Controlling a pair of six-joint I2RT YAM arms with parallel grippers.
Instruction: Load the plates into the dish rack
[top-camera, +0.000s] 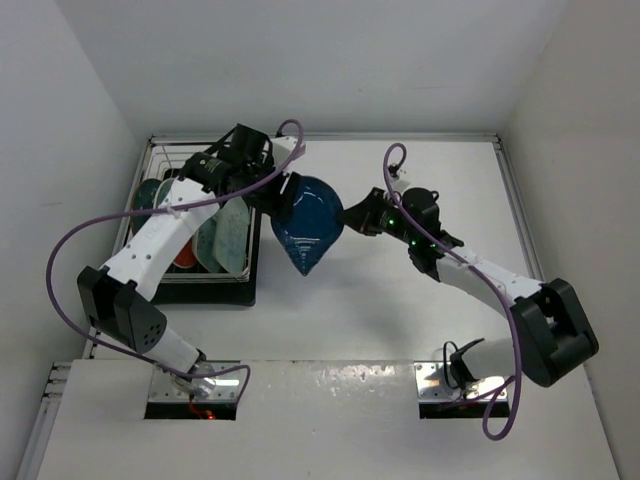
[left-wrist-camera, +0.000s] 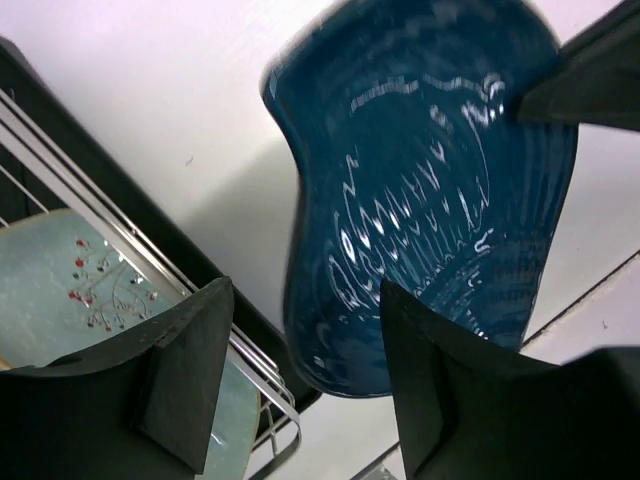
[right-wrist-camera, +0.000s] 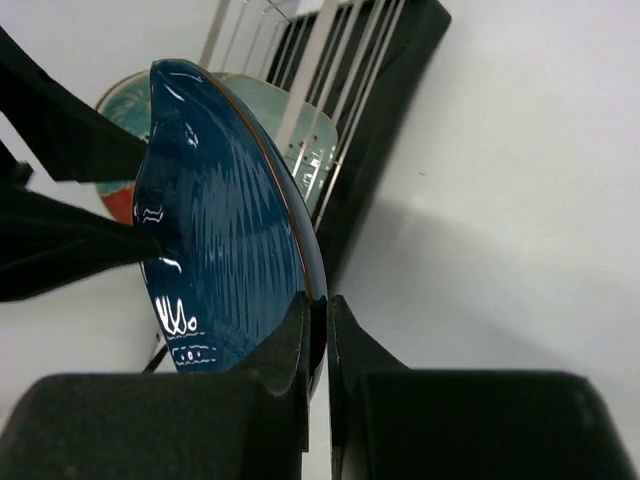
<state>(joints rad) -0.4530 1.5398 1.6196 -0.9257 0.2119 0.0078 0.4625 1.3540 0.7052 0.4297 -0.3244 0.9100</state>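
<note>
A dark-blue leaf-shaped plate (top-camera: 308, 222) hangs face up in the air just right of the dish rack (top-camera: 160, 150). My right gripper (top-camera: 350, 215) is shut on its right rim; in the right wrist view the rim is pinched between the fingertips of that gripper (right-wrist-camera: 318, 300), the plate (right-wrist-camera: 220, 230) rising beyond. My left gripper (top-camera: 272, 195) is at the plate's left side, open. In the left wrist view this gripper (left-wrist-camera: 307, 300) straddles the plate's (left-wrist-camera: 430, 190) lower edge, the left finger (left-wrist-camera: 185, 370) apart from it. Mint plates (top-camera: 230, 230), a red one (top-camera: 185, 255) and a teal one (top-camera: 150, 195) stand in the rack.
The rack sits on a black drip tray (top-camera: 250, 285) at the left of the white table, close to the left wall. Its wire rail (left-wrist-camera: 150, 260) and a mint plate (left-wrist-camera: 70, 290) lie just beside my left finger. White walls close in the table on three sides.
</note>
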